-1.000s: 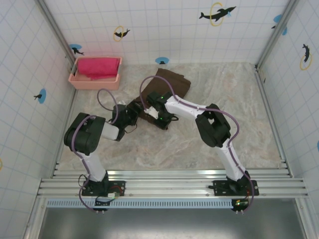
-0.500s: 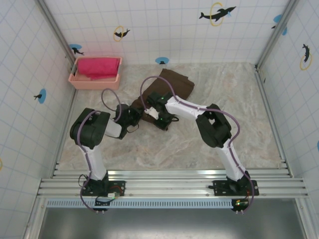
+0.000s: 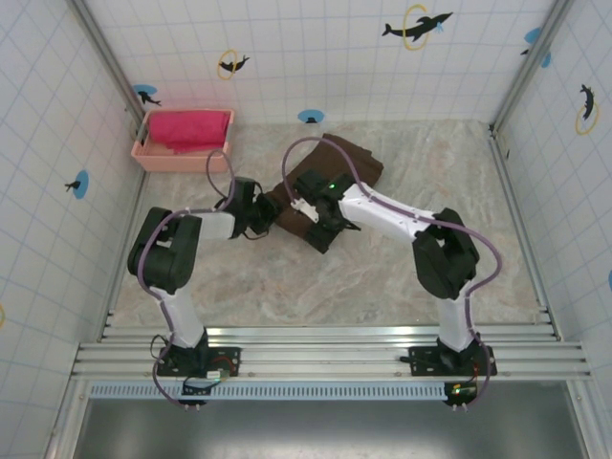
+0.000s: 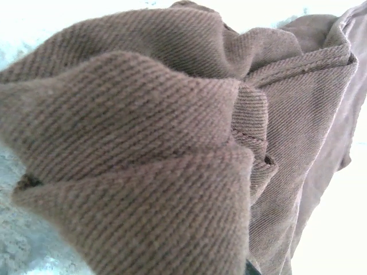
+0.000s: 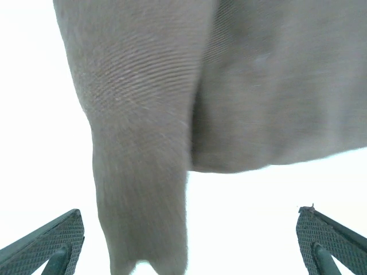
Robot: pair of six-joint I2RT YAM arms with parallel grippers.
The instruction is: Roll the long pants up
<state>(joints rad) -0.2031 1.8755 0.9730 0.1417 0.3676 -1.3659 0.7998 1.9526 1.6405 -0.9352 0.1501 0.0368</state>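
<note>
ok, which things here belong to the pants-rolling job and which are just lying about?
Job:
dark chocolate-brown soft fabric long pants

Lying about:
pale pink plastic basket
bright pink folded cloth inside it

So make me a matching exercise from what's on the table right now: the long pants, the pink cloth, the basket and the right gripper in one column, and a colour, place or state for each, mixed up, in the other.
Things:
1. long pants
2. pink cloth
3. basket
4. right gripper

Descriptions:
A. open wide, pinching nothing
B. bright pink, lying inside the basket
C. dark brown, bunched up
D. pale pink, by the far left wall

Pairs: 1-C, 2-B, 3-D, 4-A
</note>
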